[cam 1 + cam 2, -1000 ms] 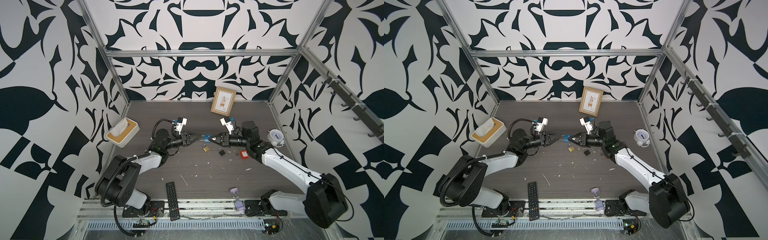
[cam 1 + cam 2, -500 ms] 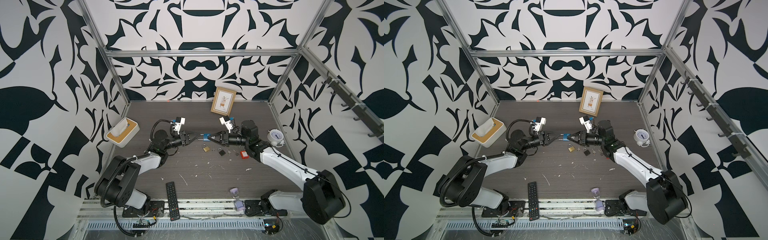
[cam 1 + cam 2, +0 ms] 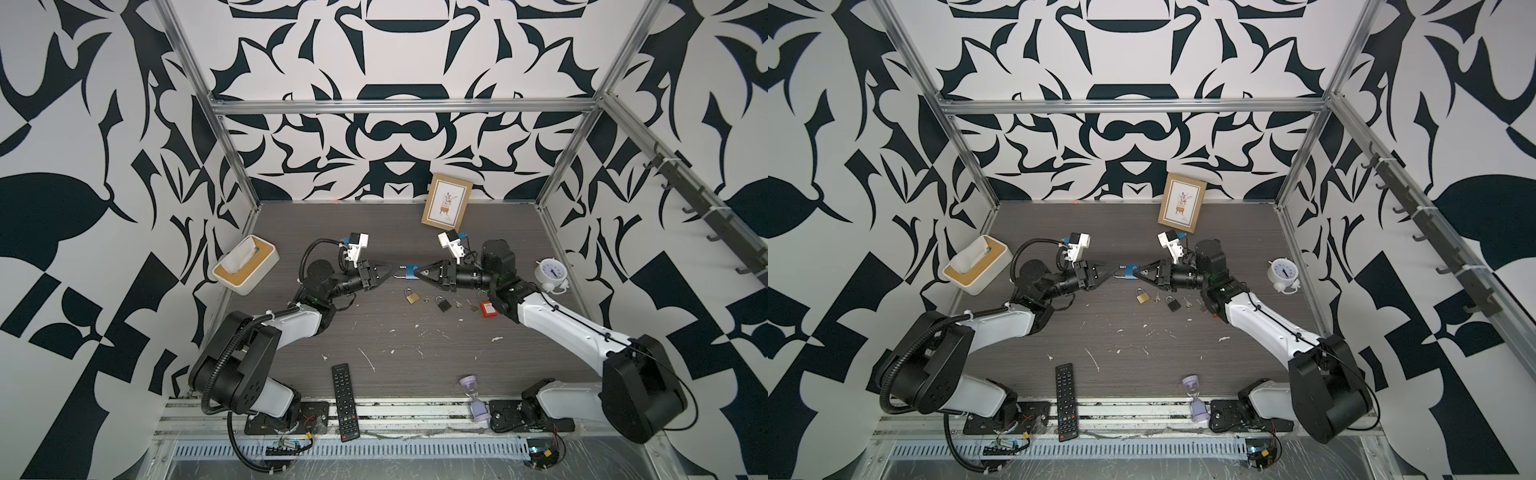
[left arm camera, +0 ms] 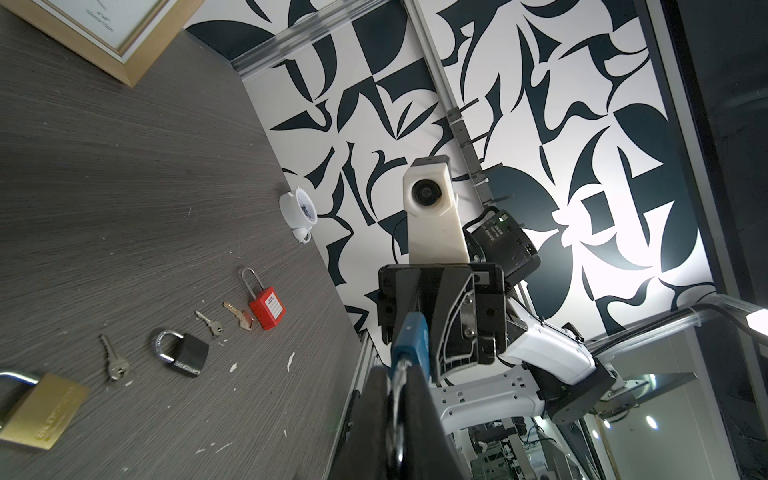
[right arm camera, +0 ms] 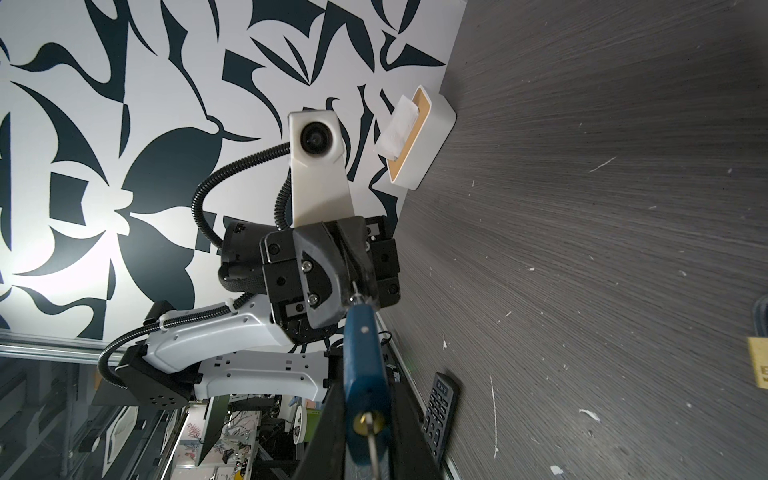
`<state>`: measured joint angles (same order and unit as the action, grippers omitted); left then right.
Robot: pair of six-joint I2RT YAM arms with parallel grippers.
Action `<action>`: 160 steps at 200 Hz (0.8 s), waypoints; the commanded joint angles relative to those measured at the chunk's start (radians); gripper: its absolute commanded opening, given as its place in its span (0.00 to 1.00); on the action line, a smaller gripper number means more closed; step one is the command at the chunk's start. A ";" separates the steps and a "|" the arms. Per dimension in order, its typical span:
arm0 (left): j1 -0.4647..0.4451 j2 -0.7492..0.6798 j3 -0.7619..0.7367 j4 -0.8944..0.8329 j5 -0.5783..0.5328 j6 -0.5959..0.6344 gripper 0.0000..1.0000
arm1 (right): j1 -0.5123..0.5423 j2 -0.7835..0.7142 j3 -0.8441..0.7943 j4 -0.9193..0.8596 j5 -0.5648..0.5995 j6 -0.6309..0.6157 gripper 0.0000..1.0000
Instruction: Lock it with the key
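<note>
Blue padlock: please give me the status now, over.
Left gripper shut on shackle. Right gripper shut on blue padlock body, held above table. Brass padlock lies below, apart; nothing blocks.

light: bright, even | shadows: faint | glare: white patch on wall (image 4: 602,249) | wrist-view edges: warped, soft

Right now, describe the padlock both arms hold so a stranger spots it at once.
On the dark wooden table, look where the two arms meet above the middle. Gripped between the left end effector and right end effector is the blue padlock. The brass padlock, black padlock and red padlock lie on the table; only this one is blue and lifted.
</note>
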<state>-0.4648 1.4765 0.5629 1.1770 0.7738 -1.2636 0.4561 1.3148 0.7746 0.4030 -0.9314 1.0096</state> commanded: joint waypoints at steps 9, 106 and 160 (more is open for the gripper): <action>-0.038 0.000 0.009 0.029 0.048 0.016 0.00 | 0.047 0.026 0.021 0.147 -0.025 0.049 0.00; -0.092 0.044 0.060 0.039 0.050 0.023 0.00 | 0.141 0.083 0.087 0.071 0.008 -0.006 0.00; -0.133 0.049 0.059 0.070 0.045 0.014 0.00 | 0.158 0.106 0.101 0.072 0.067 -0.021 0.00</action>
<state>-0.4675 1.5192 0.5777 1.1820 0.6861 -1.2575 0.5121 1.4048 0.8131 0.4145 -0.8692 1.0401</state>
